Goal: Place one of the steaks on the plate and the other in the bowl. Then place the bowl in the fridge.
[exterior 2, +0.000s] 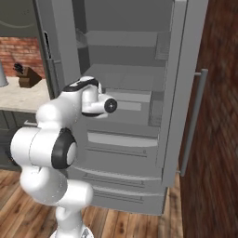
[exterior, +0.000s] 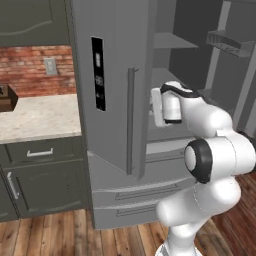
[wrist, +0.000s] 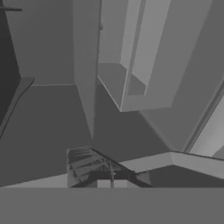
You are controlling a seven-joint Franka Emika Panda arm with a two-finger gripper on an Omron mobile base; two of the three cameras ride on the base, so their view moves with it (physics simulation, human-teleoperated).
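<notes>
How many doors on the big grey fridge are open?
2. The tall grey metallic fridge's left door with the black display panel swings out on the left; the right door with a long handle swings out on the right.

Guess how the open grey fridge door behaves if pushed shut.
The tall grey metallic open fridge door looks rigid and hinged, so it would likely swing as one slab, not flex. Its smooth face may be slippery under a push; the long bar handle probably offers surer contact.
</notes>
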